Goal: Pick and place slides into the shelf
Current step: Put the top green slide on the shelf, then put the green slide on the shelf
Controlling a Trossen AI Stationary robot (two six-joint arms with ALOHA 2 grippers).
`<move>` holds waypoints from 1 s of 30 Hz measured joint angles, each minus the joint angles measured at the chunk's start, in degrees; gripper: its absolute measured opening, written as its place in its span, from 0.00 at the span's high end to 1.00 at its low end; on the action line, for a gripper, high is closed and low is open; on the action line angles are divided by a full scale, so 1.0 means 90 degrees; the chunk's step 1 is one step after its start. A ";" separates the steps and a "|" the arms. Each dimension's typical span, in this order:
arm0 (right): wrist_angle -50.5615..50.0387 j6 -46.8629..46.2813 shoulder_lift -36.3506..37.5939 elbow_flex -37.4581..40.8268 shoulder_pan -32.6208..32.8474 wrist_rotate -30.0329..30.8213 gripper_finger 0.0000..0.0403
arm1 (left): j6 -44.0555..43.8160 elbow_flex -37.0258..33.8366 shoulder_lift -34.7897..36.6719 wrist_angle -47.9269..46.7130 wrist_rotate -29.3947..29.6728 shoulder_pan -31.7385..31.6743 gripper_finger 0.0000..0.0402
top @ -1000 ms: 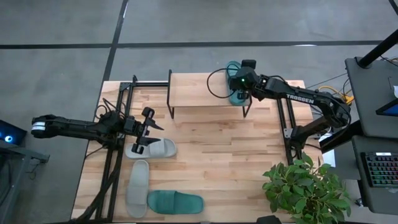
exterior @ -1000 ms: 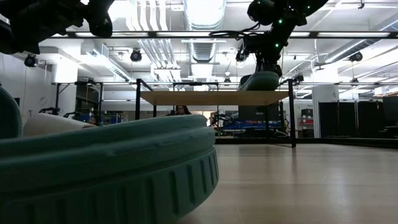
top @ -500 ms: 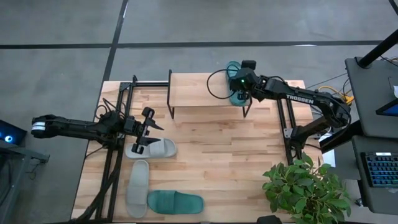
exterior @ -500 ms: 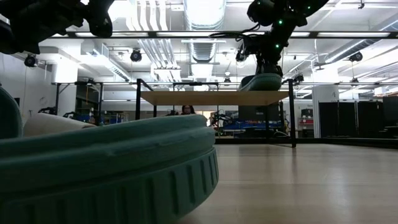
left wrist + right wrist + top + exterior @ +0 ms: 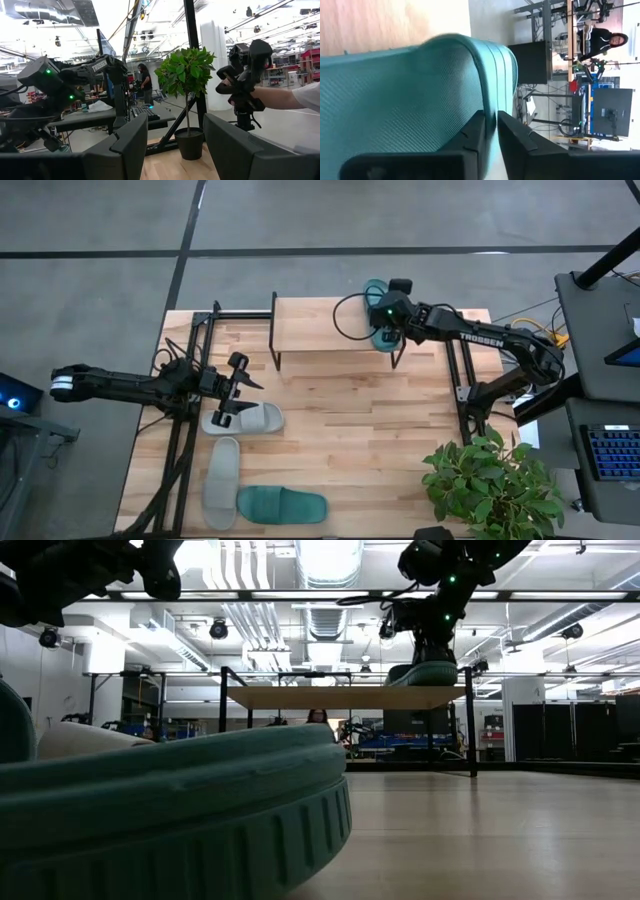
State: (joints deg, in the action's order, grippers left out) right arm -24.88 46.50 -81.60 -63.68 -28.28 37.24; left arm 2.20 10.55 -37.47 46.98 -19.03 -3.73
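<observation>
A teal slide (image 5: 376, 312) lies on the right end of the shelf (image 5: 320, 325), its sole on the plank (image 5: 340, 697). My right gripper (image 5: 491, 116) is shut on this slide's strap. My left gripper (image 5: 236, 388) hovers open and holds nothing, above one end of a grey slide (image 5: 248, 420) that lies flat on the table. A second grey slide (image 5: 221, 483) and a second teal slide (image 5: 282, 504) lie near the table's front left. That teal slide (image 5: 170, 810) fills the low view's foreground. My right gripper has the edge of the teal slide's ribbed strap (image 5: 490, 95) between its two fingers (image 5: 476, 132), which stand close together on either side of it. It comes slanting down from the table's right side. The slide (image 5: 420, 673) rests on the shelf's top.
A potted plant (image 5: 490, 480) stands at the table's near right corner. Black frame posts (image 5: 190, 370) run along the table's left and right sides. In the left wrist view a person's arm (image 5: 280, 97) holding a dark device shows beyond the table.
In the low view the teal slide under my right gripper has sunk a little and now lies flatter on the shelf's top. My left arm has stayed where it was; the right one has moved down slightly.
</observation>
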 joint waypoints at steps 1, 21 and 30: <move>-0.0030 -0.0005 0.0000 -0.0022 -0.0004 0.0004 0.86 | 0.0000 0.0000 0.0000 -0.0002 0.0000 -0.0002 0.56; -0.0355 -0.0779 0.0583 -0.0078 0.0404 -0.0115 0.65 | 0.0000 0.0000 0.0000 -0.0002 0.0000 -0.0002 0.56; -0.0151 -0.2224 0.1482 -0.0078 0.0980 -0.2557 0.68 | 0.0000 0.0000 -0.0002 -0.0002 0.0000 -0.0002 0.56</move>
State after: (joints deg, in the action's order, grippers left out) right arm -26.24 26.48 -68.26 -64.38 -19.46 14.23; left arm 2.20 10.55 -37.49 46.97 -19.03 -3.75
